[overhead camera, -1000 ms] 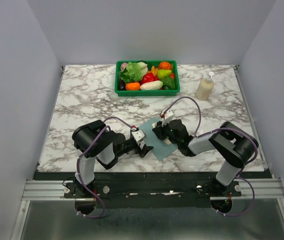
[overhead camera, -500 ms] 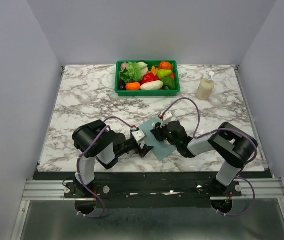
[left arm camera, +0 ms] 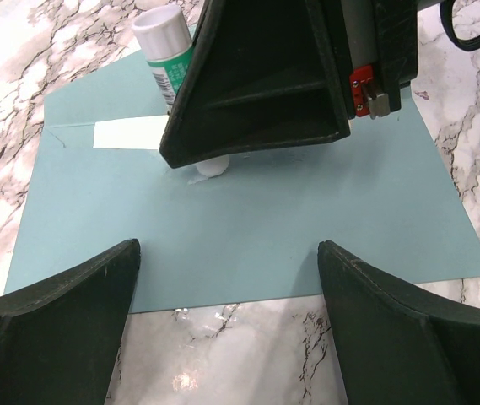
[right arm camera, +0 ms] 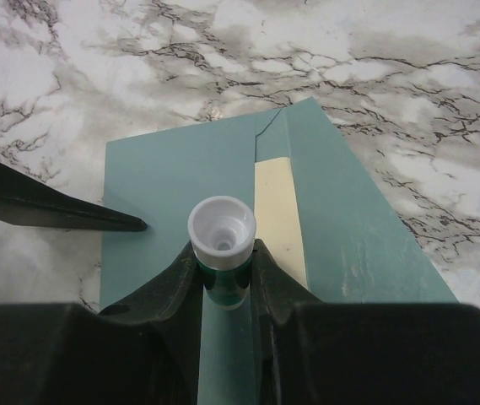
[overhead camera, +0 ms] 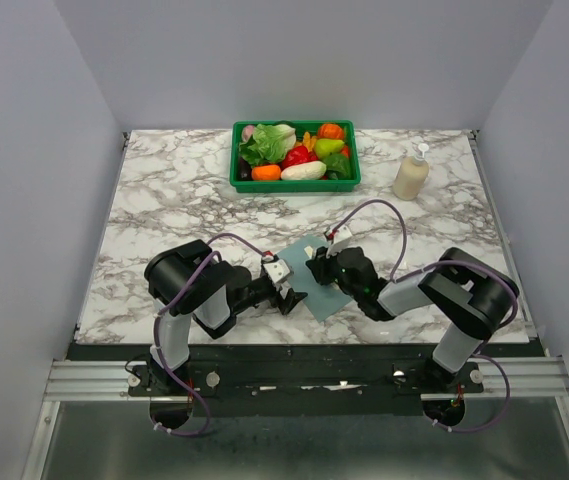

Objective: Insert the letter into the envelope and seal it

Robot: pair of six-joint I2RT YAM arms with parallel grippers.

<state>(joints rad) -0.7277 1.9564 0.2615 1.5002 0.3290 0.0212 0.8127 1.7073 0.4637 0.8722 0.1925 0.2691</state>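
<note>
The right pincer (right arm camera: 223, 263) is clenched on a glue stick (right arm camera: 222, 232), a green tube gripped across its body so that it stands nearly upright. In the left wrist view its white tip appears to touch the envelope (left arm camera: 248, 219) close to the mouth. That pose suits the sealing step: the adhesive has to land along the strip where the flap (right arm camera: 349, 236) will fold down. The flap lies opened out flat on the marble table (right arm camera: 442, 93), so the gluing surface faces up. The letter (right arm camera: 277, 211) is already tucked inside. Only a narrow cream band shows between the envelope body and the flap, so insertion looks done and only the sealing remains. The left pincer (left arm camera: 231, 278) is released, its jaws spread wide and holding nothing. It hovers low over the near edge of the envelope, one finger on either side of the working area. It seems to wait there to pin the thin paper down if the sticky tip drags it, or to fold the flap afterwards. The envelope lies flat between the two arms, near the front of the table, where both can reach it.
</note>
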